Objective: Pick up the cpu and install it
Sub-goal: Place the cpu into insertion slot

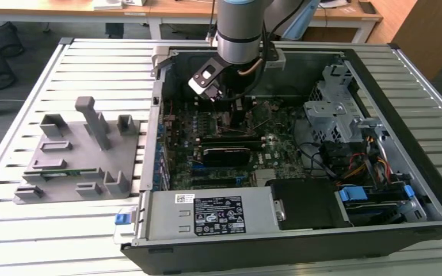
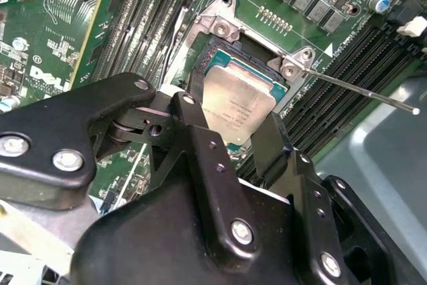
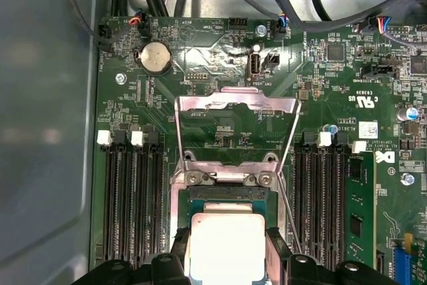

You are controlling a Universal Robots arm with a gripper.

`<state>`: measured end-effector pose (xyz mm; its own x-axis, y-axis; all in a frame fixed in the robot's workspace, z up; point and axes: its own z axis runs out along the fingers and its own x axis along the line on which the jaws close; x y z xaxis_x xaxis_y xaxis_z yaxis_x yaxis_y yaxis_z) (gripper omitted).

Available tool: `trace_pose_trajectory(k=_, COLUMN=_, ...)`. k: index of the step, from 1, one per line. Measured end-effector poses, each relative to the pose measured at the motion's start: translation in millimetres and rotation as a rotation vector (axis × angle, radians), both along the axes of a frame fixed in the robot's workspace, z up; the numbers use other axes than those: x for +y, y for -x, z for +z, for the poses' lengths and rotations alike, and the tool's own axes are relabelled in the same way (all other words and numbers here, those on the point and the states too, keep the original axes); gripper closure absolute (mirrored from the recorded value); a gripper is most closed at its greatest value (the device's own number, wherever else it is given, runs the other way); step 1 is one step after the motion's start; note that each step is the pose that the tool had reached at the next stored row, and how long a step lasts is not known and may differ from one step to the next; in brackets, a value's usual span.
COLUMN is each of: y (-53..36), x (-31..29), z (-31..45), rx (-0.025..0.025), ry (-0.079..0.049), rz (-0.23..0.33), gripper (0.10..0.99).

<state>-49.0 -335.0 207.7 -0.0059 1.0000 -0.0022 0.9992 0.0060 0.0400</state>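
The cpu (image 2: 237,98), a small square chip with a silver-grey top, lies in or just over the motherboard socket (image 2: 220,45); it is also in the first wrist view (image 3: 227,245). My gripper (image 2: 230,113) has its two black fingers (image 2: 193,125) against opposite edges of the chip, shut on it. In the first wrist view the gripper (image 3: 227,255) straddles the chip the same way. The socket's metal load plate (image 3: 233,108) stands flipped open beyond the chip. In the exterior view the gripper (image 1: 232,112) reaches down into the open computer case (image 1: 152,144).
The thin socket lever (image 2: 360,91) sticks out beside the socket. Memory slots (image 3: 133,205) flank it, with one green stick (image 3: 360,205) seated. On the exterior view's left a grey fixture (image 1: 75,155) sits on the slatted table. Power supply (image 1: 213,213) and drive cage (image 1: 336,109) crowd the case.
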Motion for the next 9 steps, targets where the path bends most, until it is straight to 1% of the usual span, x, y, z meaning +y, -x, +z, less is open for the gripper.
trace_pose_trajectory(k=5, y=-0.7, x=0.0, z=-1.8, rx=0.0000, ry=0.000, rz=-0.001, gripper=0.557)
trace_pose_trajectory(k=9, y=-0.7, x=0.0, z=-4.7, rx=0.0000, ry=0.000, rz=-0.001, gripper=0.557)
